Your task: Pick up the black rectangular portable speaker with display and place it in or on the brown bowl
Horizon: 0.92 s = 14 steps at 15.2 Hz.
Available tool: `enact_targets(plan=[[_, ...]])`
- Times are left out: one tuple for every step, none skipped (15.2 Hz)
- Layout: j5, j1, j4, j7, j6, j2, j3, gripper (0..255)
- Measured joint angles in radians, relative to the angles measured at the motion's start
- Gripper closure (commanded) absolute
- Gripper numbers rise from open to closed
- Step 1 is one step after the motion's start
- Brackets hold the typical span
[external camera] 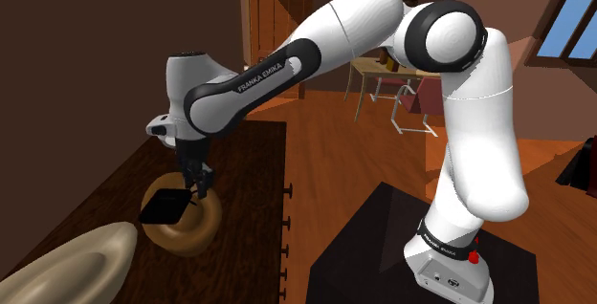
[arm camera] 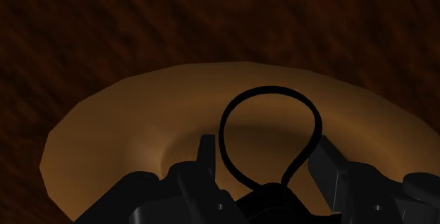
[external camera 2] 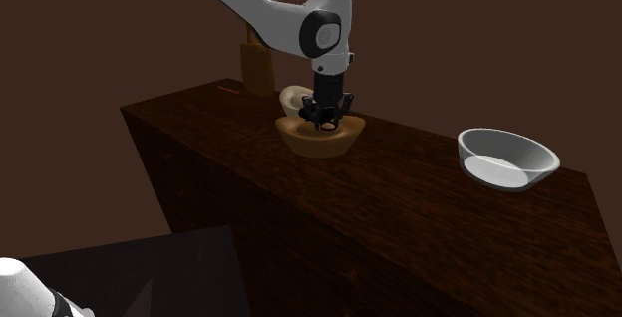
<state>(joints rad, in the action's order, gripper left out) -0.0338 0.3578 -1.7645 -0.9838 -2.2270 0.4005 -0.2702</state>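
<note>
The brown bowl (external camera: 196,228) (external camera 2: 319,139) (arm camera: 127,127) stands on the dark wooden tabletop (external camera 2: 419,156). My gripper (external camera: 197,185) (external camera 2: 326,116) (arm camera: 266,163) hangs straight down over the bowl. It is open around one end of the black rectangular speaker (external camera: 165,206) (arm camera: 275,203). The speaker's flat body tilts out over the bowl's rim towards the shoulder view's left. Its thin black carrying loop (arm camera: 271,92) curves out between the fingers (arm camera: 206,158), above the bowl's hollow.
A large pale bowl (external camera: 77,254) lies near the brown one at the shoulder view's lower left. A white bowl (external camera 2: 506,158) sits far along the tabletop. A tan upright object (external camera 2: 257,66) stands behind. The table's edge (external camera: 285,206) runs beside the stand (external camera: 383,254).
</note>
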Motion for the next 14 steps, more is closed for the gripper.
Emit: enact_targets(plan=[[0.000, 0.000, -0.001, 0.000, -0.002, 0.001, 0.000, 255], [-0.001, 0.000, -0.001, 0.000, -0.003, 0.002, 0.000, 255], [-0.001, 0.001, 0.000, 0.000, -0.004, 0.003, 0.000, 255], [-0.001, 0.001, -0.001, 0.001, -0.004, 0.003, 0.000, 255], [-0.001, 0.001, -0.001, 0.001, -0.005, 0.003, 0.001, 255], [-0.001, 0.001, -0.001, 0.001, -0.005, 0.003, 0.001, 0], [-0.001, 0.001, -0.001, 0.001, -0.005, 0.003, 0.000, 0], [-0.001, 0.001, -0.002, 0.001, -0.005, 0.003, 0.000, 0], [-0.001, 0.001, -0.002, 0.001, -0.005, 0.003, 0.000, 0], [-0.001, 0.001, -0.002, 0.001, -0.005, 0.003, 0.000, 0], [-0.001, 0.001, -0.002, 0.001, -0.005, 0.003, 0.000, 0], [-0.001, 0.001, -0.001, 0.000, -0.005, 0.003, 0.000, 0], [0.002, -0.001, 0.001, -0.002, 0.007, -0.006, -0.001, 0], [0.007, -0.005, 0.006, -0.006, 0.029, -0.024, -0.003, 0]])
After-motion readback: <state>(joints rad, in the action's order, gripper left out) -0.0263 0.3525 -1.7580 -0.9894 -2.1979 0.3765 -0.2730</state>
